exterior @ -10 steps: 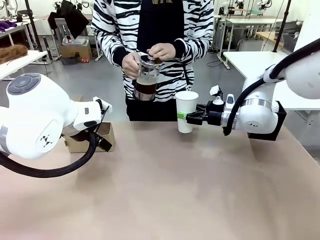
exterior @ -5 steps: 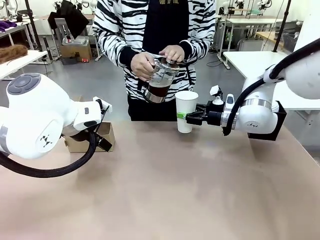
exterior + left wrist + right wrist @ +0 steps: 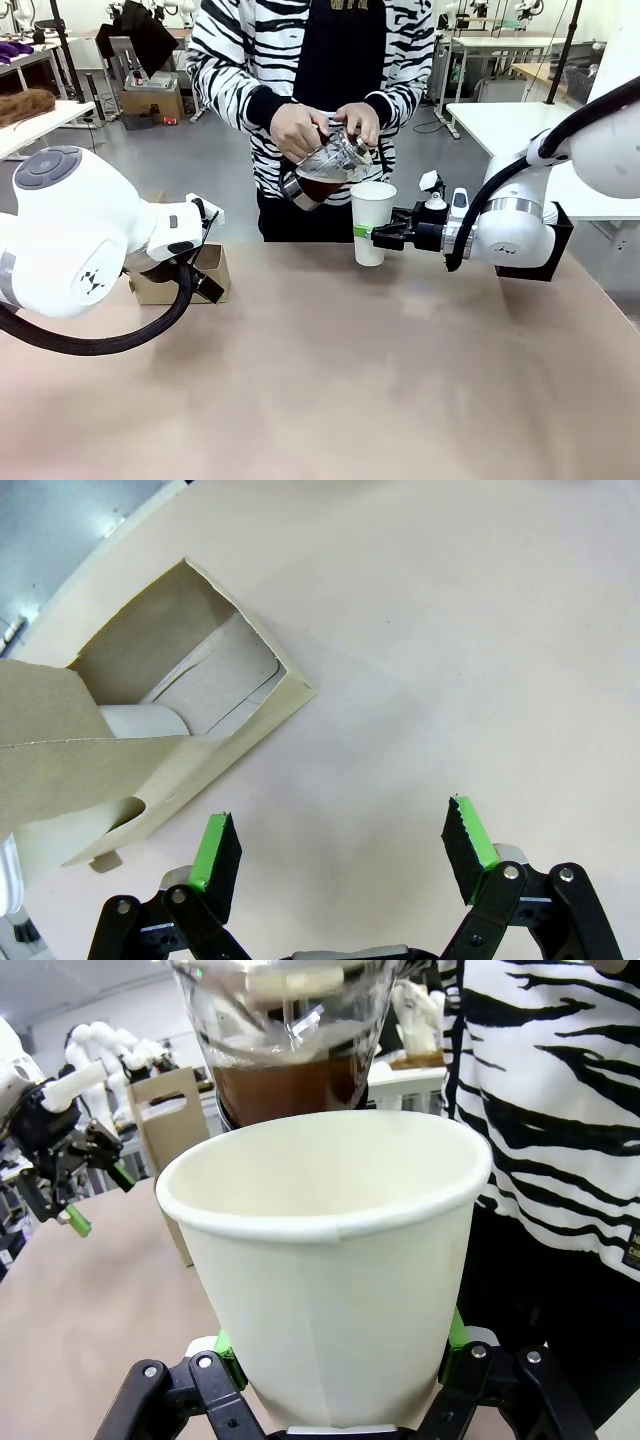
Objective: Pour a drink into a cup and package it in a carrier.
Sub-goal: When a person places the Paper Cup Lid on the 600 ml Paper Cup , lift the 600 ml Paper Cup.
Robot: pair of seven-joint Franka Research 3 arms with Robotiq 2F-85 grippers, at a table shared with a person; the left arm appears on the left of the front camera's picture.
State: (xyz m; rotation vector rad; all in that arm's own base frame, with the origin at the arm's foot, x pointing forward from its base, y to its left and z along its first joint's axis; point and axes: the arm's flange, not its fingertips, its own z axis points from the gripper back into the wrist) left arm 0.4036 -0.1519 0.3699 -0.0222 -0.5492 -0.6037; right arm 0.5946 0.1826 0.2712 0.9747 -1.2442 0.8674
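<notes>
pouring step. gripping the white cup with the right end effector, clenched round its lower wall. carafe tipped just above the cup's rim, drink pooled toward the spout. left end effector released, well left of the cup, beside the carrier. next: hold the cup steady.

Bright, even light over my table, soft faint shadows lying on it, cup sharp at my right wrist, small glints on the carafe glass, far room softer, wide-angle bending near wrist-view edges
</notes>
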